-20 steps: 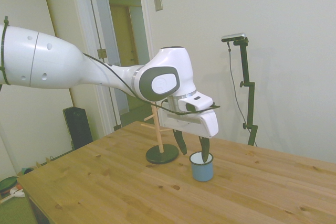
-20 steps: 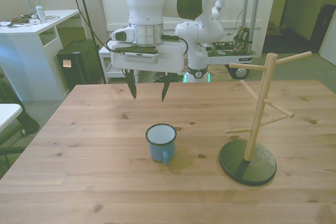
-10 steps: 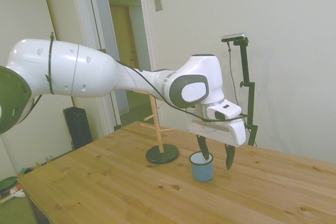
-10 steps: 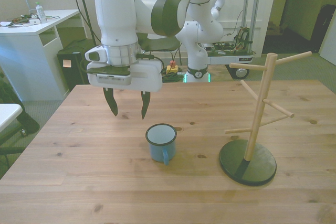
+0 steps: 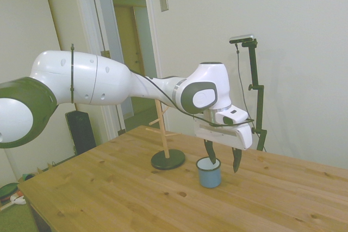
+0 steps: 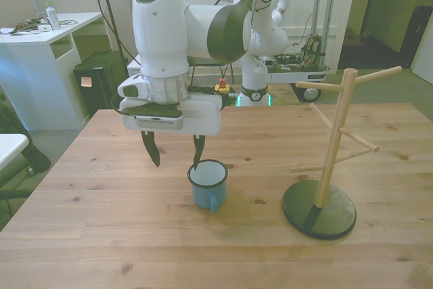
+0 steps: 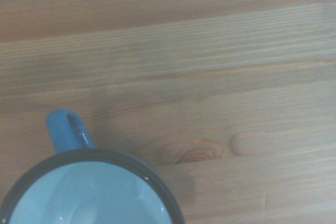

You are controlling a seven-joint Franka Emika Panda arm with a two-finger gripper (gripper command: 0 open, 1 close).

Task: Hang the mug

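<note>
You have the mug (image 6: 208,184) upright on the tabletop (image 6: 122,228), handle toward the camera in the front view, well apart from the peg stand (image 6: 329,160) on the front view's right; your tool (image 6: 174,159) hangs spread open, grasping nothing. One finger (image 6: 197,156) sits at the mug's rim; the other (image 6: 153,151) is outside it.

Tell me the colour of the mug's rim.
Dark, nearly black, on the mug; clearest in the wrist view.
</note>
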